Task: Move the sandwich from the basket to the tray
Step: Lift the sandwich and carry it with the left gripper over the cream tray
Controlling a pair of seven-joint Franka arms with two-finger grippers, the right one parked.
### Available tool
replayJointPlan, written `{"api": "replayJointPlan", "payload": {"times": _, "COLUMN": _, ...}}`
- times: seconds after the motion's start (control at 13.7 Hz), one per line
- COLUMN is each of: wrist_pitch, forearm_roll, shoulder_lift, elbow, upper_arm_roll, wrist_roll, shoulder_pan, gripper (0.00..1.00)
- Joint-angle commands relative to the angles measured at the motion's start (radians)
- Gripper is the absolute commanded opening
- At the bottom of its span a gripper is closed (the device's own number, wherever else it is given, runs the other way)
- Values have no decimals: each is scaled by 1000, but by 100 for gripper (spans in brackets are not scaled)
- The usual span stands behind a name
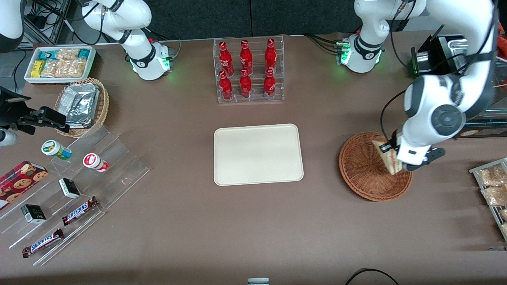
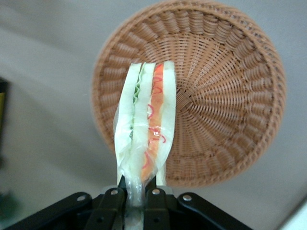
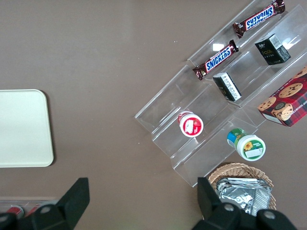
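The sandwich (image 1: 387, 156) is a wrapped white-bread wedge with a red-pink filling stripe. My left gripper (image 1: 397, 163) is shut on the edge of its clear wrap and holds it above the reddish-brown wicker basket (image 1: 366, 168). In the left wrist view the sandwich (image 2: 146, 129) hangs from the shut gripper (image 2: 135, 192) with the empty basket (image 2: 225, 91) below it. The cream-beige tray (image 1: 257, 154) lies empty at the table's middle, toward the parked arm from the basket.
A clear rack of red bottles (image 1: 248, 71) stands farther from the front camera than the tray. A rack of snack bags (image 1: 493, 190) lies at the working arm's end. A black appliance (image 1: 439, 53) sits near the working arm's base.
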Motion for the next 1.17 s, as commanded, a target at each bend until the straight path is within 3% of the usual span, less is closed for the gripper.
{"api": "replayJointPlan", "payload": {"times": 0.0, "wrist_pitch": -184, "forearm_roll": 7, "shoulder_lift": -24, "elbow": 159, "upper_arm_roll": -11, "wrist_roll": 5, "shoulder_pan": -11, "gripper": 0}}
{"api": "replayJointPlan", "payload": {"times": 0.22, "wrist_pitch": -303, "forearm_roll": -7, "shoulder_lift": 5, "elbow": 294, "upper_arm_roll": -80, "wrist_roll": -4, "shoulder_pan": -58, "gripper": 0}}
{"api": "replayJointPlan", "payload": {"times": 0.58, "wrist_pitch": -305, "forearm_roll": -123, "shoulder_lift": 22, "elbow": 328, "upper_arm_roll": -175, "wrist_roll": 66, "shoulder_pan": -116, "gripper": 0}}
{"api": "replayJointPlan", "payload": {"times": 0.73, "wrist_pitch": -262, "forearm_roll": -168, "shoulder_lift": 36, "elbow": 328, "upper_arm_roll": -189, "wrist_roll": 66, "shoulder_pan": -156, "gripper": 0}}
{"api": "replayJointPlan", "payload": {"times": 1.09, "wrist_pitch": -90, "forearm_roll": -166, "shoulder_lift": 171, "elbow": 331, "upper_arm_roll": -189, "wrist_roll": -38, "shoulder_pan": -288, "gripper": 0}}
